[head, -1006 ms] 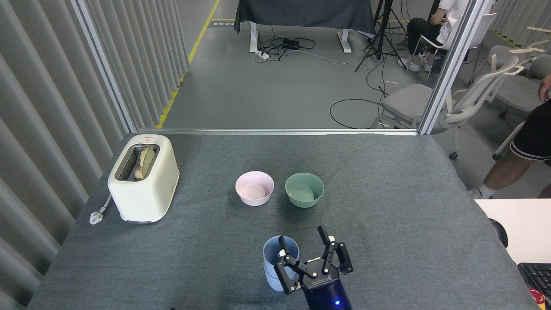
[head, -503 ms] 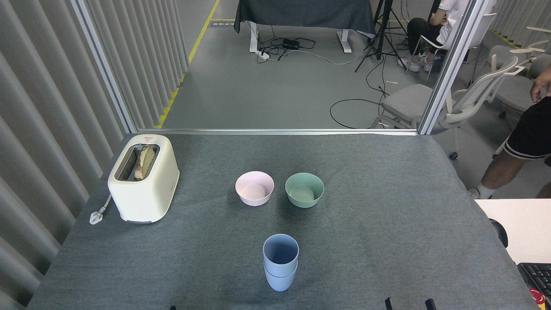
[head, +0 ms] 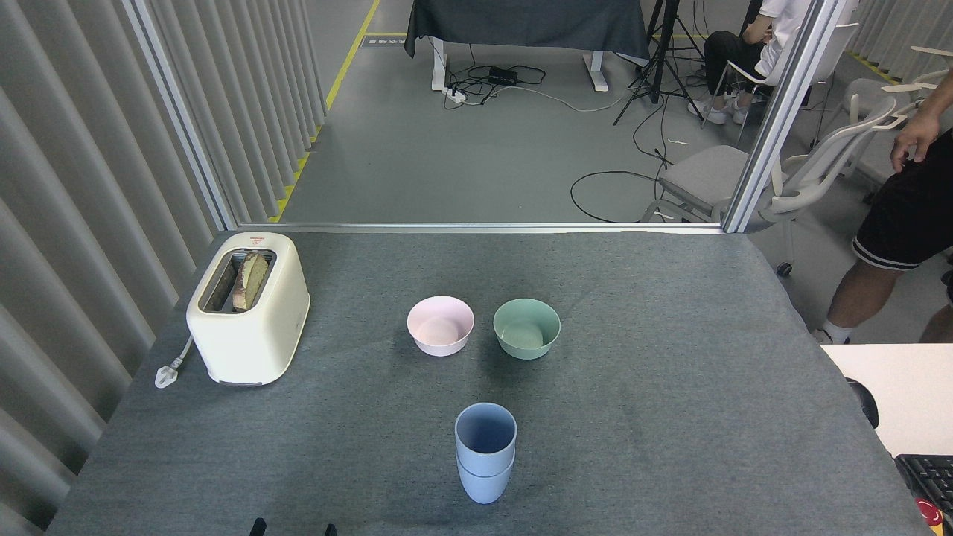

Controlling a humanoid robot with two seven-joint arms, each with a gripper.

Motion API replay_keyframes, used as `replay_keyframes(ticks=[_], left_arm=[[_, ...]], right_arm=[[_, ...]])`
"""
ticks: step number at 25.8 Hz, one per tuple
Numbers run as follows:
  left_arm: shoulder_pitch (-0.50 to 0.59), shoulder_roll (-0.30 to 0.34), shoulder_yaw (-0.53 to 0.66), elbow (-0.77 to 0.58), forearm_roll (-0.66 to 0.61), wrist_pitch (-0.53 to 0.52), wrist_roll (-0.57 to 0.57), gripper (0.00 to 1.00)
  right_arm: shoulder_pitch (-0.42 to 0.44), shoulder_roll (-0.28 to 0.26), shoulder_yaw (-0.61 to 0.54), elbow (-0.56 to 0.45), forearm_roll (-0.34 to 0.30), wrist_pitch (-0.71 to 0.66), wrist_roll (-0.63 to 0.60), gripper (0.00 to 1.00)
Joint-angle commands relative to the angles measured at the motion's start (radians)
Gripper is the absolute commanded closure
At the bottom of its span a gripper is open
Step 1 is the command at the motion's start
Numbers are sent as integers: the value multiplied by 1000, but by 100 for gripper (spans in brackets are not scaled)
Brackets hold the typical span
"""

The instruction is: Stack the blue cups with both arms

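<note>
The two light-blue cups [head: 485, 450] stand nested one inside the other, upright on the grey table cover in the near centre. Nothing touches them. Of my left gripper [head: 292, 530] only two black fingertips [head: 257, 527] poke up at the bottom edge, well left of the cups. The tips stand apart with nothing between them. My right gripper is out of view.
A pink bowl [head: 440, 325] and a mint-green bowl [head: 526, 327] sit side by side behind the cups. A cream toaster [head: 248, 307] with bread stands at the left. A person's leg [head: 864, 290] is beside the table's right edge, near a white desk [head: 893, 394].
My right gripper moved away from the stacked cups and dropped out of view at the bottom. My left gripper's fingertips have come up at the bottom edge. The person at the right shifted.
</note>
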Motion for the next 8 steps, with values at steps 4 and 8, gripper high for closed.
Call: replay_keyframes(ticks=[4,8], left_arm=[[13,5,44,-16,2,-2,-1,0],[15,6,47,-16,2,0,-1,0]], right_arm=[[7,-2,-1,-12,0,0,4,0],[7,-2,-1,-12,0,2,2,0]])
